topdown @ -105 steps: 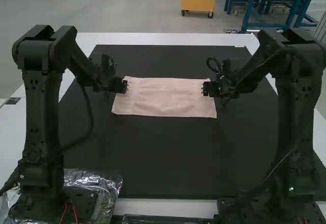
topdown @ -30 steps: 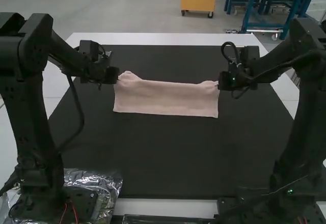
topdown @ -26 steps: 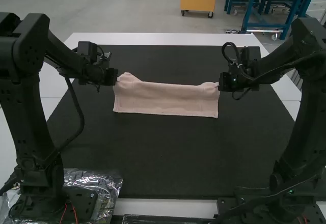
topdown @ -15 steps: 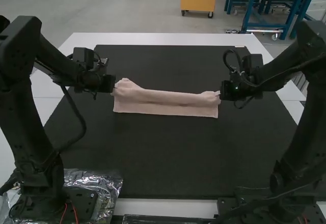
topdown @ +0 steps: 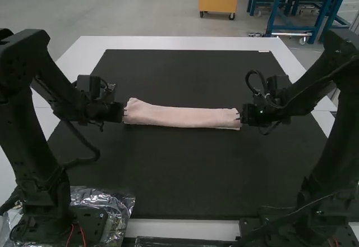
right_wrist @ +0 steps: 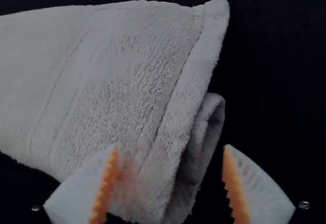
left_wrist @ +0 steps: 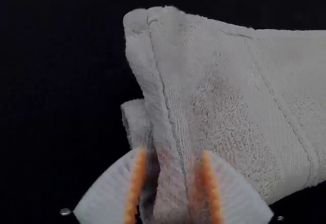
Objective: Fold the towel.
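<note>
Crosswise, towel (topdown: pixel 180 117) between left gripper (topdown: pixel 122 112), right gripper (topdown: pixel 243 114)

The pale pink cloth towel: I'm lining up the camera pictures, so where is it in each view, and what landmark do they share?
High view: the towel is a folded strip above centre, between the left tool and right tool.
Left wrist view: its left end, partly between the left tool's fingers.
Right wrist view: its right end, partly between the right tool's fingers.
Shared landmark: the flat black mat beneath.
</note>
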